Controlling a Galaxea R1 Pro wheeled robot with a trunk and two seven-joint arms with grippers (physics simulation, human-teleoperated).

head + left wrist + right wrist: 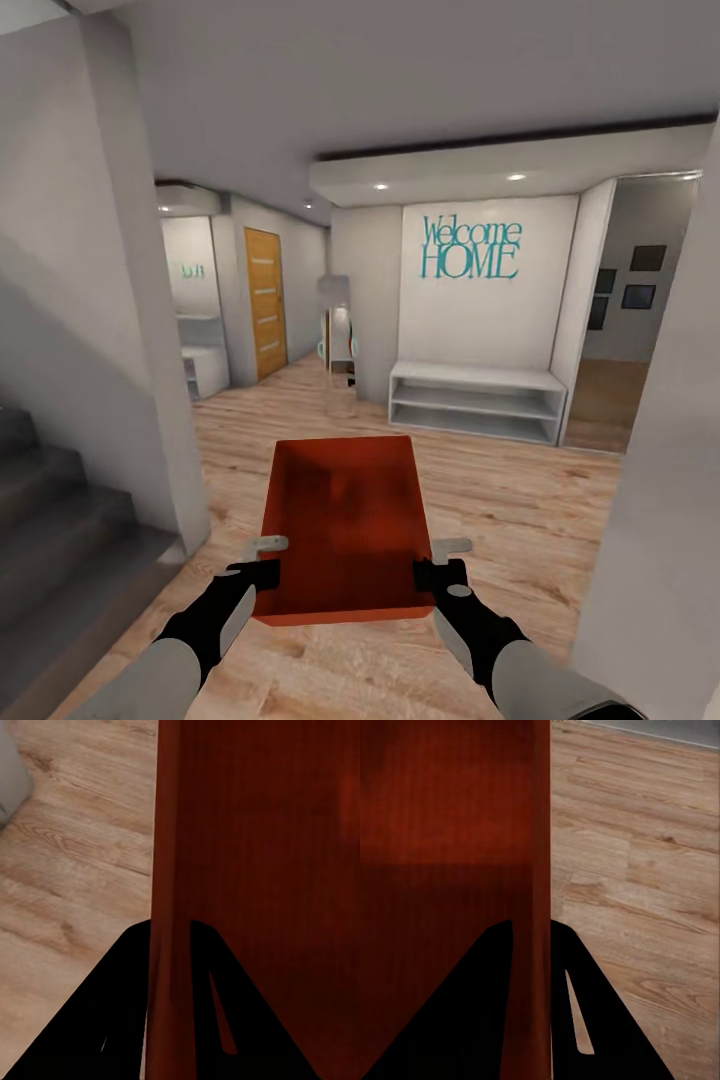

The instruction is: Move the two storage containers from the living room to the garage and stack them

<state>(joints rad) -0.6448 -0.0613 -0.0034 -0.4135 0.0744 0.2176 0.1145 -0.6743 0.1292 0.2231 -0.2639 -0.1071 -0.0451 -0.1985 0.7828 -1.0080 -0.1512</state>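
Observation:
One orange-red storage container (345, 520) hangs level in front of me above the light wood floor, its open top facing up and nothing inside. My left gripper (265, 560) is shut on its left wall (169, 870), one finger on each side. On the opposite side, the right gripper (440, 560) is shut on the right wall (540, 832) in the same way. In the wrist views the dark fingers (112, 1005) (607, 1020) straddle the thin walls. The other container and the garage are out of view.
Grey stairs (60, 520) and a white pillar (150, 350) stand close on my left. A white wall (660, 550) is near on my right. Ahead are the wood floor (520, 500), a low white shelf bench (475, 400) under a "Welcome HOME" sign (470, 247), and an orange door (265, 300) down the hall.

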